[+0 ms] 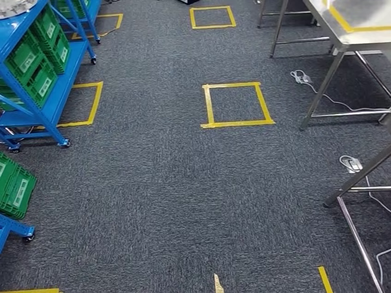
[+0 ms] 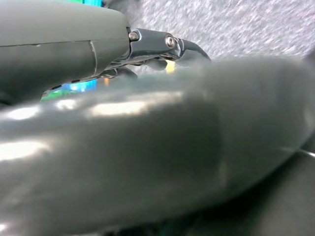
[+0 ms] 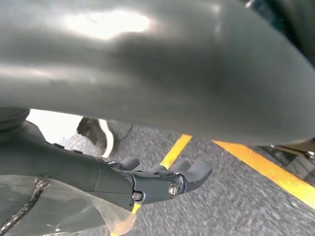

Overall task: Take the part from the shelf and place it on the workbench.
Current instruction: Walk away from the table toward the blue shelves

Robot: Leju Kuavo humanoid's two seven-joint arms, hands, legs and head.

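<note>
In the right wrist view my right hand (image 3: 156,184) hangs over the carpet. It holds nothing, with clear plastic wrap by it. Its dark fingers (image 3: 185,173) stretch out past the wrap. A tan tip of the wrap (image 1: 217,284) pokes in at the bottom edge of the head view. My left hand (image 2: 163,44) hangs with its fingers stretched out and nothing in them. The steel workbench (image 1: 350,36) stands at the far right, marked with yellow tape. The blue shelf (image 1: 55,97) stands at the left, with a plastic-wrapped item (image 1: 14,6) on top.
Green crates (image 1: 34,67) fill the shelf, and one more crate (image 1: 14,186) sits on a nearer blue rack. Yellow tape squares (image 1: 236,104) mark the grey carpet. Bench legs (image 1: 357,177) and cables with a white plug (image 1: 352,163) lie at the right.
</note>
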